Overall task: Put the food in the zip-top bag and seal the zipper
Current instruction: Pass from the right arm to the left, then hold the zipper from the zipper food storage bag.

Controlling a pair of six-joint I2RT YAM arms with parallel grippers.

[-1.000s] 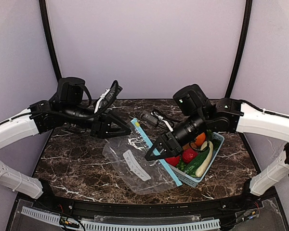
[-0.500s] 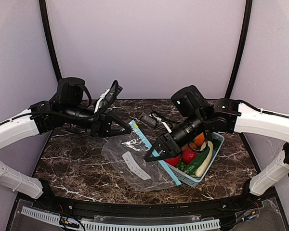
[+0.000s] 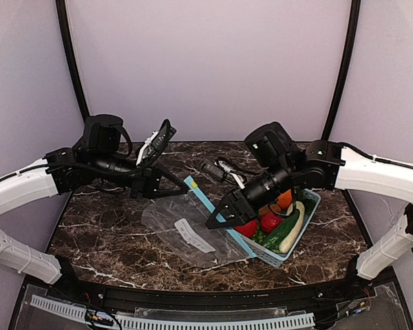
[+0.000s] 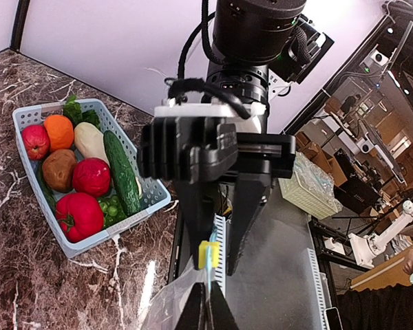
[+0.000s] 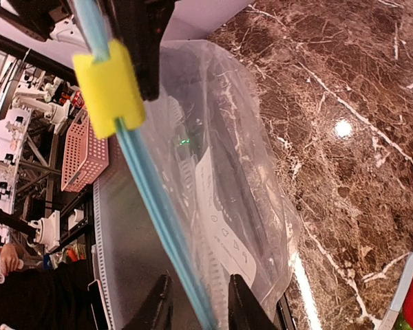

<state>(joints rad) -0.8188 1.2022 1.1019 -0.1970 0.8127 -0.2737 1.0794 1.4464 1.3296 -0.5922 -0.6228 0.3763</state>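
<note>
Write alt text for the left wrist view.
The left end effector, at bottom centre, is shut on the blue zipper of the clear zip-top bag; facing it, the right end effector straddles the strip by a yellow slider. At frame left, a blue basket of toy food sits on the marble table.

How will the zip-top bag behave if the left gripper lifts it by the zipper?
Probably floppy: the zip-top bag is thin, wrinkled film that drapes from the zipper. Likely very light, since it looks empty. The zipper seems stiffer, running straight from the shut left gripper, so the mouth may hold its line.
</note>
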